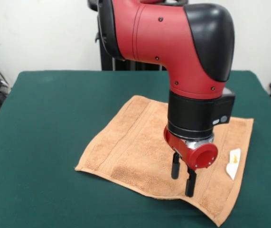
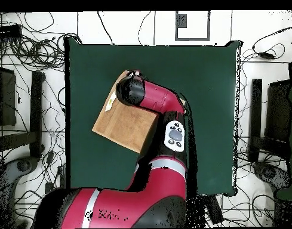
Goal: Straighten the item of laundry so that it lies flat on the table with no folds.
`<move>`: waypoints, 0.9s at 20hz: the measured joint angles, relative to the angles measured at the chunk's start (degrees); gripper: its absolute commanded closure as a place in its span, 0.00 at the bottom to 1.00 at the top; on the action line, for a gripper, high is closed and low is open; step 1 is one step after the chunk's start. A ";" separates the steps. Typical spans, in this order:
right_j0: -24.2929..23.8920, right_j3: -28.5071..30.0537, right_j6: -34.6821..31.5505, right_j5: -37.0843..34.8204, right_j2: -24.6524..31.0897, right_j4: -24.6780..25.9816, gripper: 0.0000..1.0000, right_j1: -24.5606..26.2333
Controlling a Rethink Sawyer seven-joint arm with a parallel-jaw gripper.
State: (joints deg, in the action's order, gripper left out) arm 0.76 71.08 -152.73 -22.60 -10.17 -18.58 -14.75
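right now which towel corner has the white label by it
The towel corner at the front view's lower right; the label lies by that side edge, right of the gripper.

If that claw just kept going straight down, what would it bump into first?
Most likely the towel: the claw points down over its near edge, fingers apart, with the green table under it.

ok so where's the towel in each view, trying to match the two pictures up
Front view: the towel lies spread at centre and lower right, its white label near the right edge.
Overhead view: the towel sits left of centre on the green table, partly hidden by the arm.
Shared landmark: the red arm, which reaches over the towel in both views, with its fingers down at the cloth.
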 measured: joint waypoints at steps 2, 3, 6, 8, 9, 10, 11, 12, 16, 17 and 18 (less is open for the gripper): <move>0.00 0.36 0.00 0.01 0.00 0.00 0.00 0.01; 0.01 0.60 0.00 0.01 0.00 0.00 0.00 -0.01; 0.00 1.34 0.00 0.15 0.01 -0.01 0.00 -0.05; 0.00 2.07 0.00 0.65 0.05 -0.01 0.00 -0.11; 0.00 2.37 0.00 0.92 0.09 -0.01 0.00 -0.14; 0.00 2.49 0.00 1.03 0.11 0.00 0.00 -0.15; 0.00 2.74 0.00 1.26 0.17 -0.01 0.00 -0.16; 0.00 3.19 0.00 1.75 0.27 0.00 0.00 -0.15; 0.00 3.58 0.00 3.66 0.38 0.01 0.00 0.44; -0.02 3.58 0.00 4.36 0.43 0.04 0.00 0.74; -0.05 3.56 0.00 5.18 0.48 0.02 0.00 1.10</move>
State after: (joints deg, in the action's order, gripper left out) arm 0.71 74.64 -152.73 -17.42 -9.69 -18.55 -13.65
